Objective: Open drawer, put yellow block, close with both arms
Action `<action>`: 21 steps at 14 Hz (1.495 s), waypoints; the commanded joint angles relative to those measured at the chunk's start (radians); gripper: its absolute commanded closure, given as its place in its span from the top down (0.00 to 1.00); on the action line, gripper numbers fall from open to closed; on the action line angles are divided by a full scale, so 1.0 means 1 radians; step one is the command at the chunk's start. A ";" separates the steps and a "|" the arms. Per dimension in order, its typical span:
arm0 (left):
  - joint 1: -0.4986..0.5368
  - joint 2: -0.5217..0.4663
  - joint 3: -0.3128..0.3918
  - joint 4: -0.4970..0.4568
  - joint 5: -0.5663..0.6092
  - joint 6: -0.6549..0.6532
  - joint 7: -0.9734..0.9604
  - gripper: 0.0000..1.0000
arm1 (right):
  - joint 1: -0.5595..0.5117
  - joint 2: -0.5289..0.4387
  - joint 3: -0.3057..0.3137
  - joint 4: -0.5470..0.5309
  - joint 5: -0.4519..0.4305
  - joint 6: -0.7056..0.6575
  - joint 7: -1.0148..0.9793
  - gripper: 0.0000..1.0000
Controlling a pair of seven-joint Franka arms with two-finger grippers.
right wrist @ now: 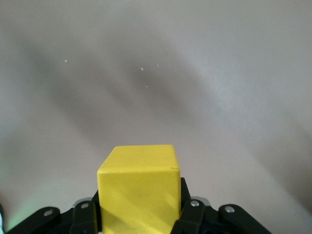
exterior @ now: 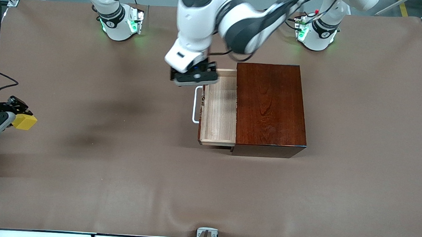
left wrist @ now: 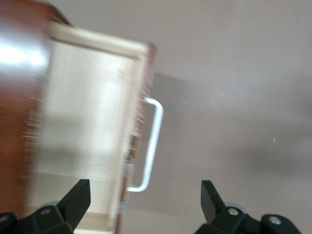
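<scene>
Between the right gripper's [right wrist: 139, 217] fingers [right wrist: 192, 214] sits the yellow block [right wrist: 139, 187].

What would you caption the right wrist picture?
Right pincer shut on a small plain yellow cube, raised above the brown table cover.

Drawer [exterior: 218, 111]: pale light-wood tray, dark front, white U-shaped handle [exterior: 196, 104]; pulled out of glossy reddish-brown wooden box [exterior: 270, 107], centre of frame; tray interior bare. Yellow block [exterior: 24, 121]: small plain cube, mid-left edge of frame, clamped between jaws of right gripper [exterior: 11, 115], raised above worktop. Left gripper [exterior: 193, 77]: jaws spread, over drawer's upper corner, just above handle in frame.
</scene>
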 commanded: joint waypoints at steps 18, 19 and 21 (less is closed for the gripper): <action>0.772 -0.386 -0.012 -0.235 -0.125 -0.319 0.802 1.00 | 0.478 0.084 0.254 0.106 0.034 0.197 -0.135 0.00; 0.786 -0.387 -0.012 -0.239 -0.125 -0.317 0.860 1.00 | 0.501 0.097 0.254 0.115 0.032 0.200 -0.106 0.00; 0.806 -0.389 -0.010 -0.249 -0.125 -0.316 0.989 1.00 | 0.555 0.121 0.251 0.153 0.029 0.202 -0.034 0.00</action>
